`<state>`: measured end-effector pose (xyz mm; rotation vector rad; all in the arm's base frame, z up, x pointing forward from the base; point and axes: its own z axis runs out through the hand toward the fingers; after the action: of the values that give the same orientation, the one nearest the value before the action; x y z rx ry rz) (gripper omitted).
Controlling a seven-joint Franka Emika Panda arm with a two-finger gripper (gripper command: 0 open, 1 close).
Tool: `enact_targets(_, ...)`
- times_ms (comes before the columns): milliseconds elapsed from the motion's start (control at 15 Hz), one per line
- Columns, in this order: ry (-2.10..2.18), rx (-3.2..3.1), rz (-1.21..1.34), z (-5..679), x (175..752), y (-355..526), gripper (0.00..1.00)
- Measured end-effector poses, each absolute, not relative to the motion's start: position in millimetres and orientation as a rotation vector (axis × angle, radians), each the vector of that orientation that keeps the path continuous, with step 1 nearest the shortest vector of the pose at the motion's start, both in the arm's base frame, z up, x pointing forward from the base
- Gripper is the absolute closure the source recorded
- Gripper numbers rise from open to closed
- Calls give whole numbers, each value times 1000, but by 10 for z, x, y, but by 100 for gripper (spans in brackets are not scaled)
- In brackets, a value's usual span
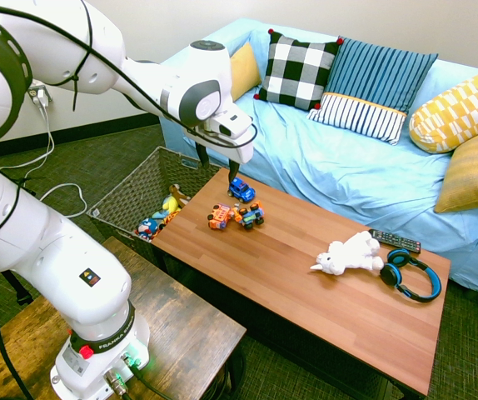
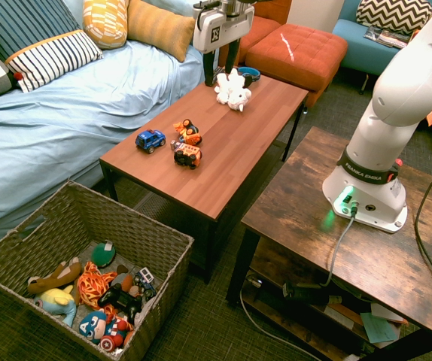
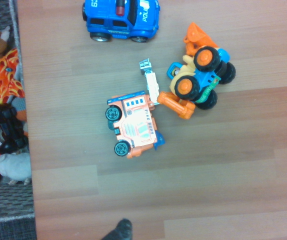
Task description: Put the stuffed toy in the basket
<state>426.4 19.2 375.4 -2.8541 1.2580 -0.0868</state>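
The stuffed toy is lying at the coffee table's far end from the basket, next to the headphones; the gripper is hovering wide open, empty.

Even, bright indoor light fills all three views, and shadows under the toy cars on the worktop are soft and short. Both exterior views bend slightly at their edges. The wrist view is mildly soft overall, without glare.
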Motion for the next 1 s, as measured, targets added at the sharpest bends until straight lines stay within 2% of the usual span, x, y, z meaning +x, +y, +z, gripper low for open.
enact_targets(400,1321,-2847,-163,3792,4494,96,0)
enact_targets(600,1467,-2773,-274,3810,4811,-276,0)
enact_targets(1000,1878,-2547,-436,3422,5302,-1455,0)
